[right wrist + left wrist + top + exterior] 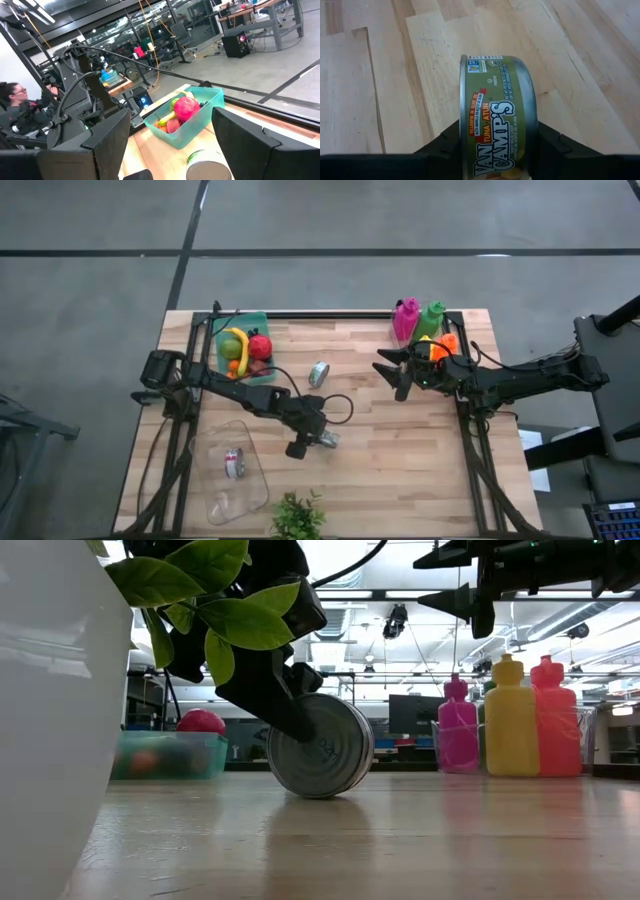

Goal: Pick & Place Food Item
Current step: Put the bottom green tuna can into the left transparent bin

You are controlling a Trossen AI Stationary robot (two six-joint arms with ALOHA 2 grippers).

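My left claw [322, 438] clamps a tuna can [497, 117] on edge against the tabletop [400, 460], near the plant [297, 516]. Right claw [393, 373] hangs unclenched, farther off.

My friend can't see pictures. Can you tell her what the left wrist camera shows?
A tuna can with a green Van Camp's label stands on its edge on the wooden table, held between the left gripper's two dark fingers. Pale wood planks fill the rest of the picture.
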